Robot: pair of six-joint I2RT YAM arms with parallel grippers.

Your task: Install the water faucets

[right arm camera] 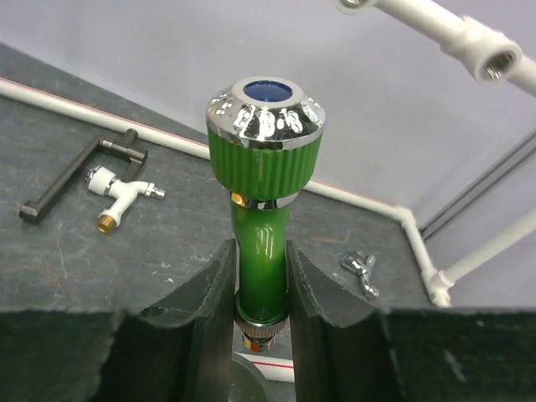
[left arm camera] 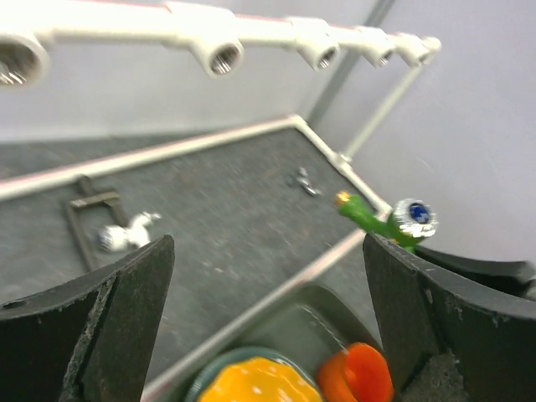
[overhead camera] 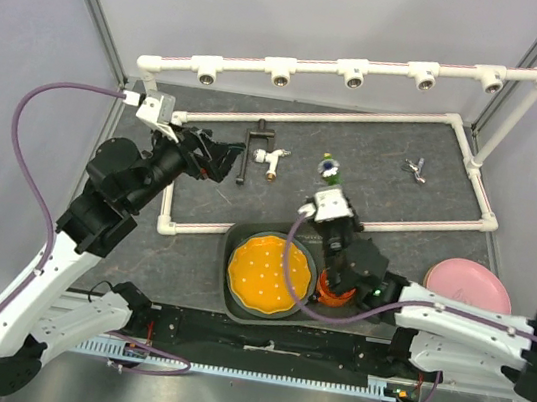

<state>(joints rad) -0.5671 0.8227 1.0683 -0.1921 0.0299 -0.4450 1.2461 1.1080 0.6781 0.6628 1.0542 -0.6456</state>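
My right gripper (right arm camera: pixel 261 289) is shut on the green faucet (right arm camera: pixel 264 230), which stands upright between the jaws with its round silver tip on top. In the top view that gripper (overhead camera: pixel 328 186) holds the green faucet (overhead camera: pixel 329 173) above the mat's middle. The white-and-brass faucet (overhead camera: pixel 273 162) lies on the mat by a black faucet (overhead camera: pixel 252 154). A tiny silvery faucet (overhead camera: pixel 415 168) lies at the back right. My left gripper (overhead camera: pixel 226 161) hovers left of the white faucet, and its jaws (left arm camera: pixel 268 310) stand wide open with nothing in them. The green faucet (left arm camera: pixel 377 219) shows beyond its right finger.
A white PVC pipe frame (overhead camera: pixel 319 67) with several downward tee sockets spans the back, and its base pipes (overhead camera: pixel 427 225) border the mat. A dark tray (overhead camera: pixel 226 296) in front holds a yellow plate (overhead camera: pixel 267 279) and an orange cup (overhead camera: pixel 333 294). At the right sits a pink plate (overhead camera: pixel 469 282).
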